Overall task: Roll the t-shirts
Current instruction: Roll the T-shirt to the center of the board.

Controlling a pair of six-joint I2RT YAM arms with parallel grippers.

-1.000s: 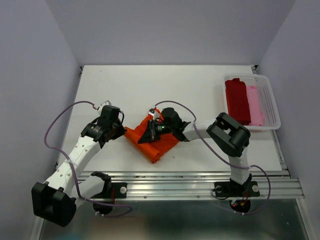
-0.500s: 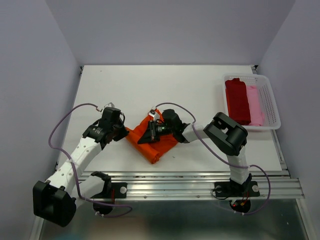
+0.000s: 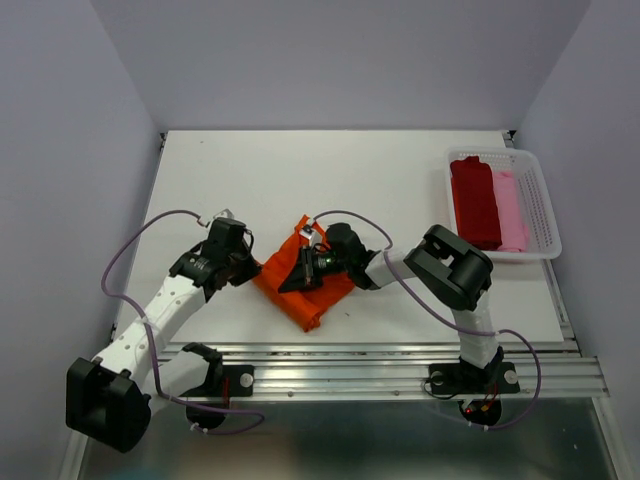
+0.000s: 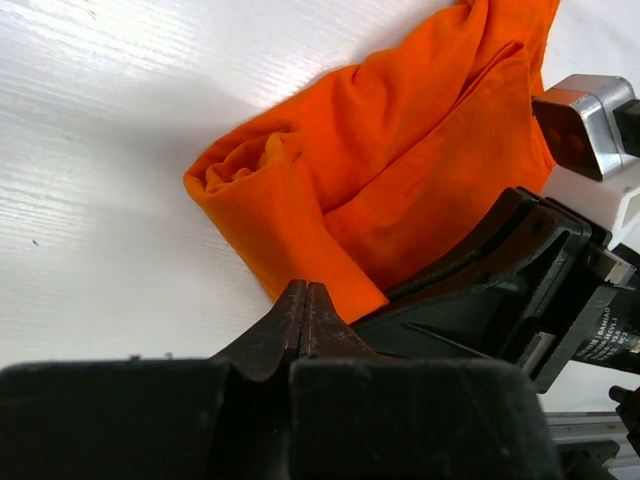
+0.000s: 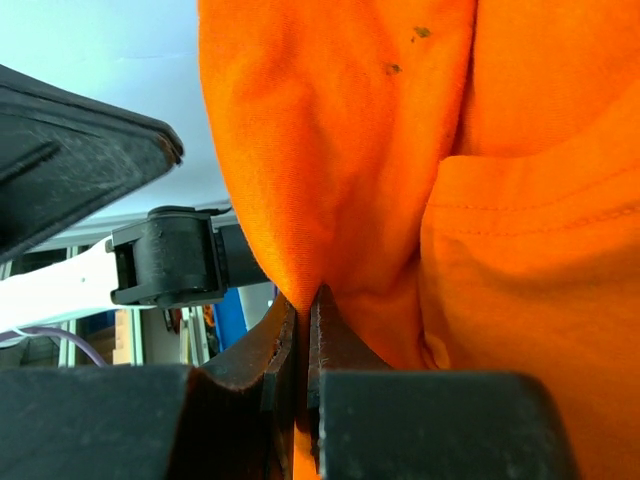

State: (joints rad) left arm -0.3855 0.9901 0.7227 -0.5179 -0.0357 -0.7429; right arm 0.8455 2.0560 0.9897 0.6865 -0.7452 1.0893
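Note:
A bright orange t-shirt (image 3: pixel 318 290) lies bunched and partly rolled on the white table, between my two arms. My right gripper (image 3: pixel 287 284) reaches in from the right and is shut on a fold of this shirt (image 5: pixel 330 130); the cloth runs down between its jaws (image 5: pixel 305 292). My left gripper (image 3: pixel 252 268) is at the shirt's left corner. In the left wrist view its jaws (image 4: pixel 306 288) are shut on the cloth's edge (image 4: pixel 300 230). A dark red rolled t-shirt (image 3: pixel 473 200) and a pale pink one (image 3: pixel 511 212) lie in the basket.
The white mesh basket (image 3: pixel 545 205) stands at the table's right edge. The right gripper's black body (image 4: pixel 500 280) sits close beside my left fingertips. A metal rail (image 3: pixel 380 360) runs along the near edge, and grey walls close in the sides and back.
My right gripper has barely moved. My left gripper has shifted slightly right and nearer, and the shirt has bunched tighter between them.

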